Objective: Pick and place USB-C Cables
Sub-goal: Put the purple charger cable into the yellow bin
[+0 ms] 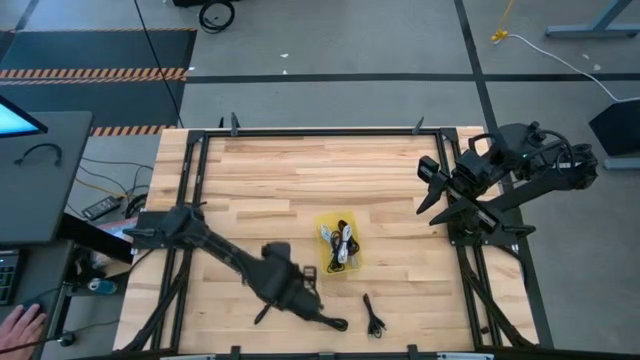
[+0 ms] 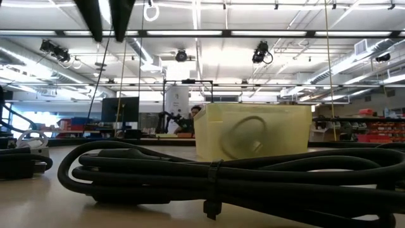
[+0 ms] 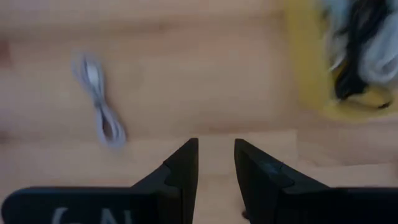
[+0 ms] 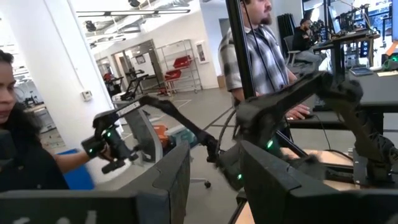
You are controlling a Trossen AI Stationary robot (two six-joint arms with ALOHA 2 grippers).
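Note:
A small yellow bin point(image 1: 356, 264) stands mid-table and holds several bundled white and black USB-C cables point(image 1: 340, 243). One black bundled cable point(image 1: 373, 318) lies flat on the wood near the near edge and fills the foreground of the low view point(image 2: 240, 174), with the bin point(image 2: 253, 133) behind it. A light grey cable point(image 3: 99, 106) lies on the table ahead of my left gripper point(image 3: 216, 149). That gripper is open, well above the table on the bin's near side point(image 1: 335, 322). My right gripper point(image 1: 430, 190) is open and raised at the far right.
A black frame runs along the table's edges point(image 1: 320, 131). People and workshop equipment show beyond the table in the right wrist view point(image 4: 255, 50). A person's hand point(image 1: 20, 322) rests at a desk off the table's left side. Bare wood lies between the bin and the far edge.

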